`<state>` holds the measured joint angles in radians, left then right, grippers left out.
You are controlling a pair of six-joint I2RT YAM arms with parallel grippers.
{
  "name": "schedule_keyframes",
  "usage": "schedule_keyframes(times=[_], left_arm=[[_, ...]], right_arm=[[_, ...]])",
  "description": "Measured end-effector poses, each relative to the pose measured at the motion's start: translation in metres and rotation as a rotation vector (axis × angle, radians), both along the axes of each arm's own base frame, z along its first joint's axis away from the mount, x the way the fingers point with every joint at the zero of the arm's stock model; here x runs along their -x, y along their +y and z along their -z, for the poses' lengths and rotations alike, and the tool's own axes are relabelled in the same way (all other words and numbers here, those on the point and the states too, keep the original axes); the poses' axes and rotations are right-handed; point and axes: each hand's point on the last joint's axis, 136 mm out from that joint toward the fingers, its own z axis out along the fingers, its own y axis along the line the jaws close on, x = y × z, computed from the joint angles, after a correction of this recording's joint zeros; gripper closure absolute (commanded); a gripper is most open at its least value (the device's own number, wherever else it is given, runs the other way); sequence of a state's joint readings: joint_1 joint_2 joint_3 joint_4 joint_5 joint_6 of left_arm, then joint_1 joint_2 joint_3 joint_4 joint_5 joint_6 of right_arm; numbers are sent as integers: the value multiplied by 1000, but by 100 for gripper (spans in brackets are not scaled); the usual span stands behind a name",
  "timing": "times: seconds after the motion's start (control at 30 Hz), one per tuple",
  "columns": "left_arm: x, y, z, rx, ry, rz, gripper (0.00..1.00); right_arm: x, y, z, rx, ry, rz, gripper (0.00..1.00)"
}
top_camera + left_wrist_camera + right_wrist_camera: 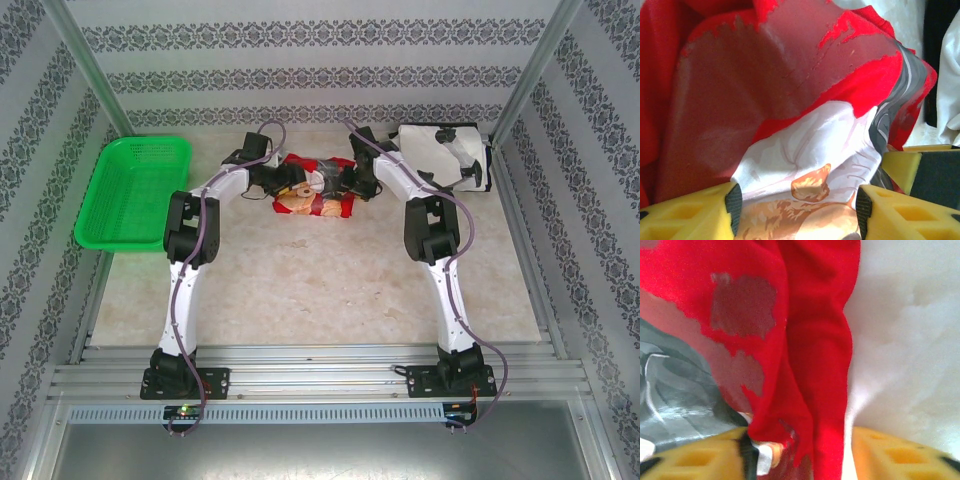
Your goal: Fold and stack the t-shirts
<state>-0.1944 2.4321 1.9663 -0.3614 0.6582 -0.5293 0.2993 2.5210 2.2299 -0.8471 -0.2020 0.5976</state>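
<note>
Status: red shirt [312, 197] bunched at far centre of table [320, 290], between my two grippers. Left gripper [796, 200]: fingers apart, printed cloth filling gap, touching both pads; whether clamped, cannot tell. Right gripper [800, 452]: fingers apart astride red fold; grip likewise cannot tell. White shirt [440, 150] folded at far right corner. Green basket [110, 215] at left edge.

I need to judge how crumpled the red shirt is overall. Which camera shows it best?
Top external: the red t-shirt appears nearly whole there, bunched up. The left wrist view gives a close-up of its print; the right wrist view, close red folds.
</note>
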Motion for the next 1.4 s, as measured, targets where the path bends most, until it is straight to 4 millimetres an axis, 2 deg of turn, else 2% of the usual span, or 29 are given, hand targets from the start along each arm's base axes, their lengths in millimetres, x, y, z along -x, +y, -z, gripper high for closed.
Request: schedule_keyframes(times=[0.13,0.23,0.3,0.4,0.5,0.6,0.73,0.83,1.1,1.4], left_arm=[[6,2,-16,16,9,-1,33],[12,8,-45,37,-11,-13,32],[21,15,-71,58,-36,-22,32],[36,32,-109,83,-85,-49,32],[52,50,-126,92,-111,-74,33],[67,69,-117,87,-86,-105,33],[84,86,-78,74,3,-138,34],[94,93,-59,69,50,-151,35],[92,95,-58,72,32,-150,37],[95,94,-52,74,41,-136,39]], right_arm=[[-1,0,3,0,-1,2,77],[-6,4,2,1,-14,-4,90],[-9,4,-1,9,-26,-4,100],[-11,3,-3,39,-42,-8,100],[-13,-1,-9,89,-61,-19,100],[-17,-5,-22,150,-99,-35,100],[-23,-17,-46,228,-154,-51,100],[-27,-29,-69,275,-198,-53,100],[-38,-54,-122,387,-315,-87,100],[-46,-82,-158,487,-392,-111,100]])
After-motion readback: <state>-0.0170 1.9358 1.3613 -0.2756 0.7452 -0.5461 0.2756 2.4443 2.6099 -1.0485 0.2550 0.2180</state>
